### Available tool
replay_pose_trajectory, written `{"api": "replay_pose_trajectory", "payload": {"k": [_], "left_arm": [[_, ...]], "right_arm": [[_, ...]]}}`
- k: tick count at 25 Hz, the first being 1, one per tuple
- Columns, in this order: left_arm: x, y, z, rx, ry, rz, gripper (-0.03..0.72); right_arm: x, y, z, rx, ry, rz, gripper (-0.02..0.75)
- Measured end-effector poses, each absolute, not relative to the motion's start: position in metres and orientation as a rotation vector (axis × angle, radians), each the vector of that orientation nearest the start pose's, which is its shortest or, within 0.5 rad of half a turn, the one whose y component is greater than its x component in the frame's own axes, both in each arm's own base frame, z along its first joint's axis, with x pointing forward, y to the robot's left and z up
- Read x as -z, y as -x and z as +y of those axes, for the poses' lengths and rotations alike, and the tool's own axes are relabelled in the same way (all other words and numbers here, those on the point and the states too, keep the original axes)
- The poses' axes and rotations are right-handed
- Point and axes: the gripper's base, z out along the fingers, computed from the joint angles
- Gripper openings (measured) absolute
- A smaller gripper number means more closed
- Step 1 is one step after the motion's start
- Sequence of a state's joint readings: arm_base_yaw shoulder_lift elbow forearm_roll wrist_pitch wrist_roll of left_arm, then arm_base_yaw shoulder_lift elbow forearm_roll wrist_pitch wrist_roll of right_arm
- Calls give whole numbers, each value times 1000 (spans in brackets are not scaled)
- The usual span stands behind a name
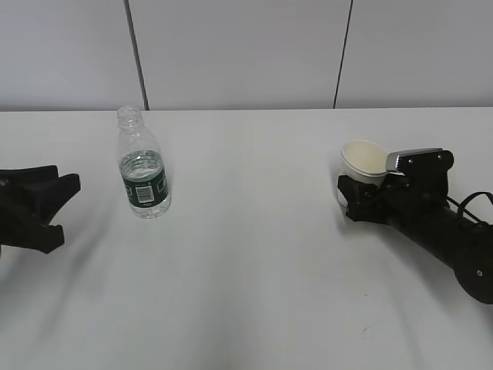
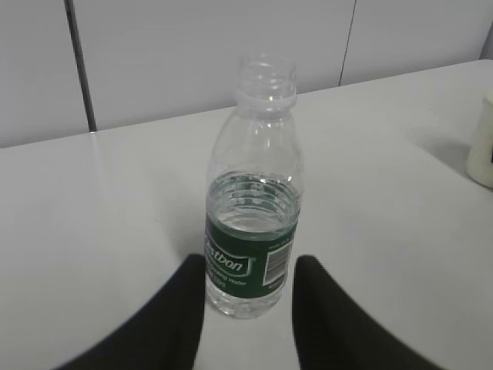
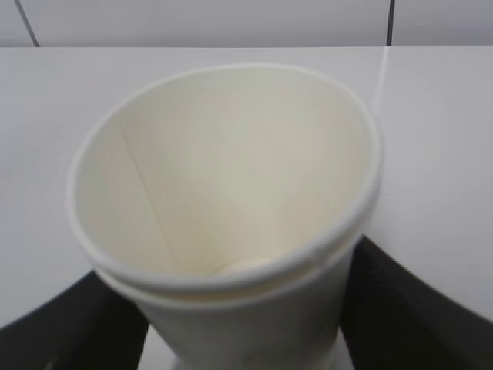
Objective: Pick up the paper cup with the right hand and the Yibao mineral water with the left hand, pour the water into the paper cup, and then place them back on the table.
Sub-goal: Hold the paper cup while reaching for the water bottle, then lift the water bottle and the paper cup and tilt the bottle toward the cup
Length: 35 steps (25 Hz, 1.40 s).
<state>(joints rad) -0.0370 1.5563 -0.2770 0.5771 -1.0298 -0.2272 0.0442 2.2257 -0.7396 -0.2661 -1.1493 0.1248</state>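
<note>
- Exterior view: the Yibao mineral water stands upright and capless on the table, left of centre, with bare white surface all around it. The left hand is cut off by the left frame edge; only its black fingers show, spread apart with nothing between them, well apart from the bottle. At the right, the right hand lies low over the table with the paper cup between its fingers; the cup's lower half is hidden behind the black gripper, so I cannot tell whether its base touches the table. The arm runs off the right edge. A wide stretch of bare table separates bottle and cup

- Left wrist view: the bottle sits dead ahead, framed by the two dark fingers, jaws released and not touching it. Water fills it to just above the green label. A sliver of the cup is cut by the right edge

- Right wrist view: the cup fills the frame, mouth open toward the camera, inside dry. Black fingers press against both sides of its wall, grasping it; its base is out of frame below
</note>
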Motion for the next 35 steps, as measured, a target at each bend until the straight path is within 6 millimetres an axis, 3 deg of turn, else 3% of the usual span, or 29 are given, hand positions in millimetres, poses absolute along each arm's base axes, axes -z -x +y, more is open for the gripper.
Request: {"api": "replay_pose_trajectory", "payload": {"k": [3, 8, 11, 25, 35], "left_arm": [[-153, -227, -53, 438, -445, 1738, 282], [-136, -232, -53, 474, -426, 1785, 509], [-124, -240, -54, 487, -429, 1821, 590], [-101, -305, -62, 502, -517, 1770, 605], [-95, -332, -95, 538, -559, 1710, 594]], "right_arm": [[-57, -351, 38, -265, 203, 1823, 533], [-57, -351, 38, -266, 204, 1823, 533], [-57, -351, 38, -270, 212, 1823, 533], [-57, -349, 43, -304, 275, 1818, 533], [-57, -349, 44, -309, 285, 1817, 533]]}}
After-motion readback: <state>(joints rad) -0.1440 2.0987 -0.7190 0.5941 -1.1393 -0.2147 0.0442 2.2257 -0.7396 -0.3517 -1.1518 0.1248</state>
